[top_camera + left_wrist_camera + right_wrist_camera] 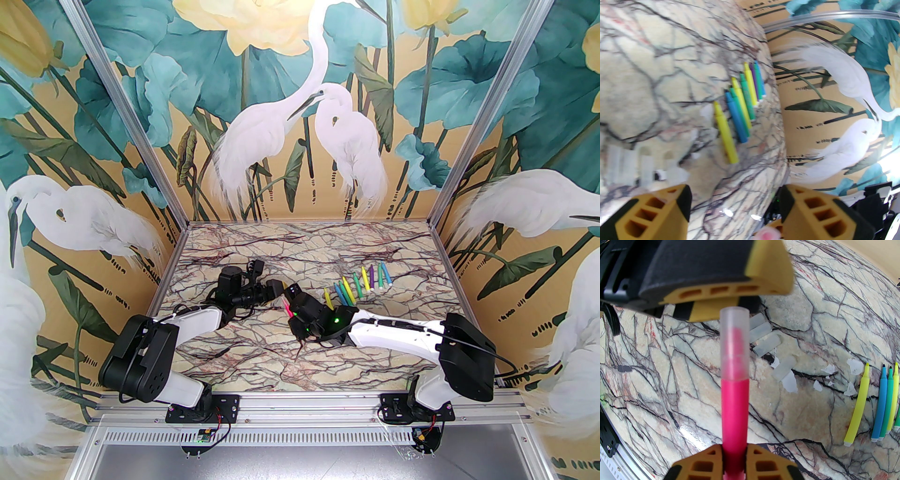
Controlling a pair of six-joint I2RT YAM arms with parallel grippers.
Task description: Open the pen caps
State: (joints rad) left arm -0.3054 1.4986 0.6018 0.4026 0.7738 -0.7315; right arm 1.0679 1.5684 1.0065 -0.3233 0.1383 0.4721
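R jaws: right gripper (734, 451) clamped on the pink pen (734, 408), low on the barrel, capped end pointing away from the wrist.
L jaws: left gripper (736, 201) stands apart, nothing pinched. Its fingers (764, 279) sit at the far tip of the cap, one above and one behind.
Cap: clear cap (734, 343) fully seated on the pink pen, up in the air over the table (670, 380); pink tip shows through it.
Step (judged): L closes on the cap, then L and R pull apart.
Depth: can't tell how far the cap sits between the L pads. Looks like just the tip, so L should go further on and bite mid-cap, not the rim.
Squeeze: square across the cap, w/o touching the pink barrel.
Pull: straight along the pen axis. A slight twist may break the fit.
Risk: R holds far from the cap, so the barrel could flex or slide. Pull slow.
Loose caps: several loose caps (768, 340) lie on the table just behind the pen, near white scraps (789, 383). Good spot to drop this one.
Other pens: row of pens (363, 281) to the right, well apart. The tips that show are bare, so the task looks mostly done.
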